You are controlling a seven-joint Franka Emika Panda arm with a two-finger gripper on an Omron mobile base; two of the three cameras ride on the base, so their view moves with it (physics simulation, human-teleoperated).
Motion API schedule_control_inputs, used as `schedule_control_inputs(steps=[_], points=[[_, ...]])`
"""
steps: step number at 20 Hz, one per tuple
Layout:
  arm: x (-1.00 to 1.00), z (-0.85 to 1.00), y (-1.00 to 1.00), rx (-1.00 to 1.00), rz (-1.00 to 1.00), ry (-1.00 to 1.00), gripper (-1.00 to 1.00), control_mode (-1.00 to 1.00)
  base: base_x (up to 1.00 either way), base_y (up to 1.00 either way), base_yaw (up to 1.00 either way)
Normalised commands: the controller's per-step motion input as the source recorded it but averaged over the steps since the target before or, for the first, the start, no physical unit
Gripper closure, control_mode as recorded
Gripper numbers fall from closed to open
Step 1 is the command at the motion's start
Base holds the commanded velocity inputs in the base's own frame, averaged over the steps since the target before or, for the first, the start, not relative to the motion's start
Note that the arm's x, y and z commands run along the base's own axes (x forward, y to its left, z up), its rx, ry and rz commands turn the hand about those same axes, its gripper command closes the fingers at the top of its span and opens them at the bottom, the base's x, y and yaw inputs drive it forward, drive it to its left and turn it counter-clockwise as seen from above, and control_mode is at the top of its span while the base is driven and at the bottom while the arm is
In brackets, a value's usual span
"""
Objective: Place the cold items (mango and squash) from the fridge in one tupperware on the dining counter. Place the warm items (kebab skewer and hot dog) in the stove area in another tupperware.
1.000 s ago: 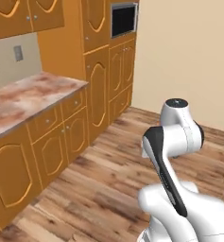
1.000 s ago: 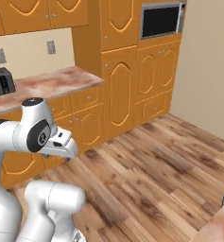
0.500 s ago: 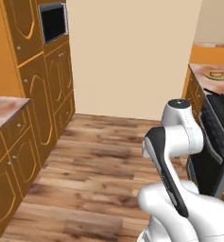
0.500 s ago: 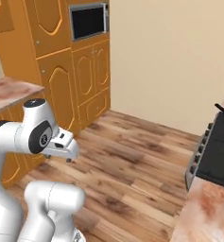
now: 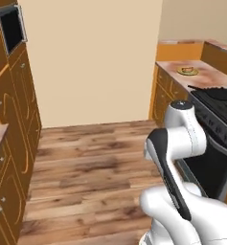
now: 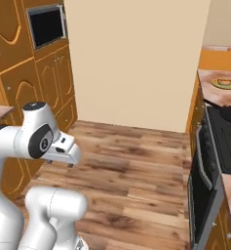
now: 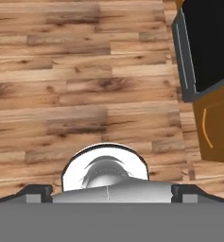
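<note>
Now hand (image 7: 111,191) open, empty above wood floor (image 7: 85,85); stove area (image 5: 215,103) right.

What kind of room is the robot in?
It looks like a kitchen. There is a black stove with an oven door below it, orange wooden cabinets with a built-in microwave, and a marbled counter with a small plate on it. The floor is wood planks.

Home kitchen, orange wood cabinets (image 5: 12,119), black stove (image 6: 224,141), built-in microwave (image 6: 47,25), plank floor (image 6: 136,166)
</note>
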Motion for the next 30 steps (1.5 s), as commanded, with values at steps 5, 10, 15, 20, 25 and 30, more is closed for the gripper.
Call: schedule_control_inputs(steps=[5,10,15,20,25,30], points=[[0.00,0.00,0.00,0.00,0.00,0.00,-1.00,1.00,0.98,0.55,-0.46],[0.00,0.00,0.00,0.00,0.00,0.00,-1.00,1.00,0.77,0.50,-0.50],[0.00,0.00,0.00,0.00,0.00,0.00,-1.00,1.00,0.64,0.48,-0.54],[0.00,0.00,0.00,0.00,0.00,0.00,-1.00,1.00,0.63,0.49,-0.56],[0.00,0.00,0.00,0.00,0.00,0.00,-1.00,1.00,0.81,0.47,-0.52],[0.00,0.00,0.00,0.00,0.00,0.00,-1.00,1.00,0.87,0.55,-0.50]])
